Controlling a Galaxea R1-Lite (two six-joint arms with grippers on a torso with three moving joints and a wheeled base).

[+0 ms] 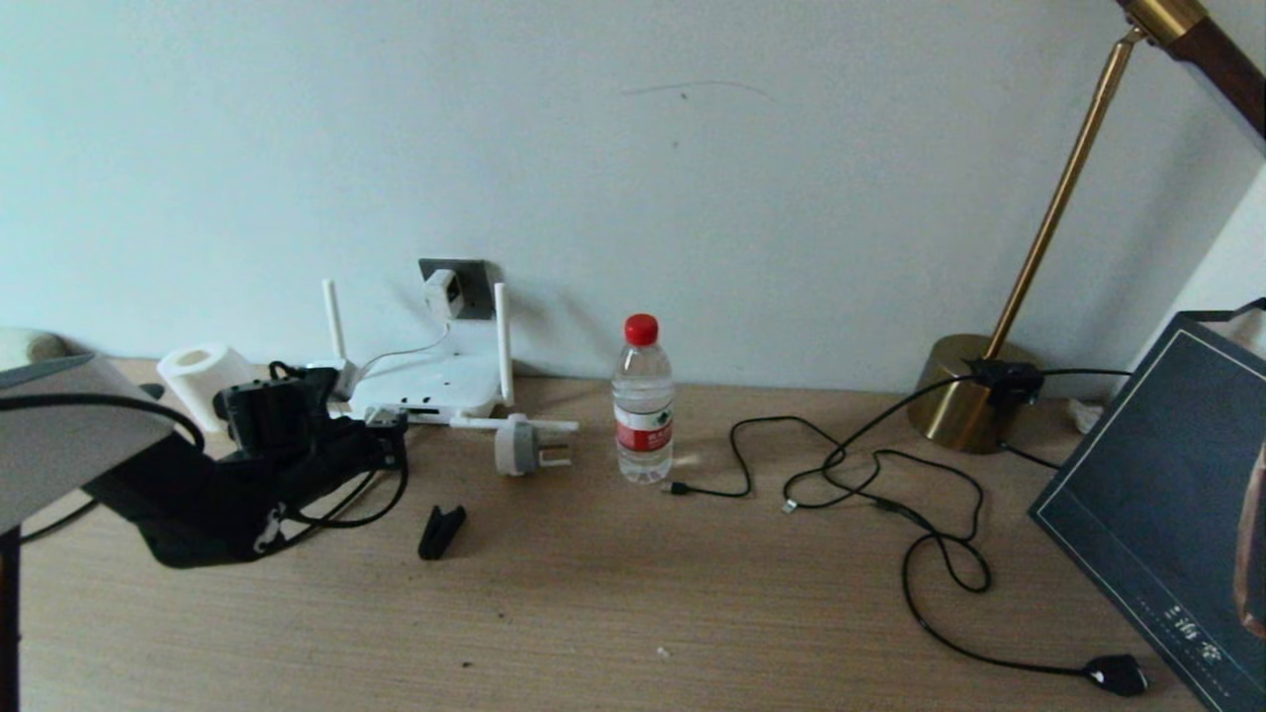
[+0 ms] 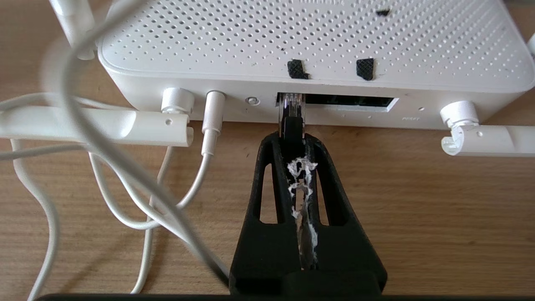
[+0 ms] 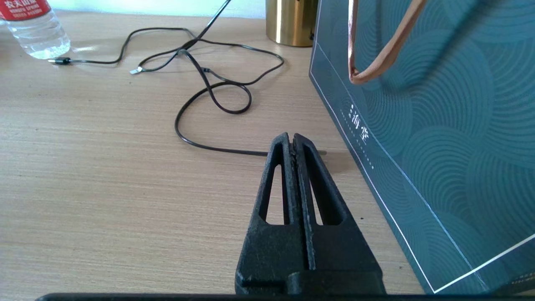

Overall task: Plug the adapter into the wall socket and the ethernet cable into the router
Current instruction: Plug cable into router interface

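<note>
1. Left end effector [image 2: 292, 138] reaches low over the table's back-left area, fingers [image 2: 267, 175] clamped together.
2. Right end effector [image 3: 292, 142] hangs near the table's right edge, fingers pressed together.

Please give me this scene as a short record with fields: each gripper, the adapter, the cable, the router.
left gripper: shut on the ethernet cable, at the router's front slot
right gripper: shut, empty, over the table beside a teal bag
adapter: on the wall socket
cable plug: tip at the slot, depth unclear
router: on the table, by the wall
</note>
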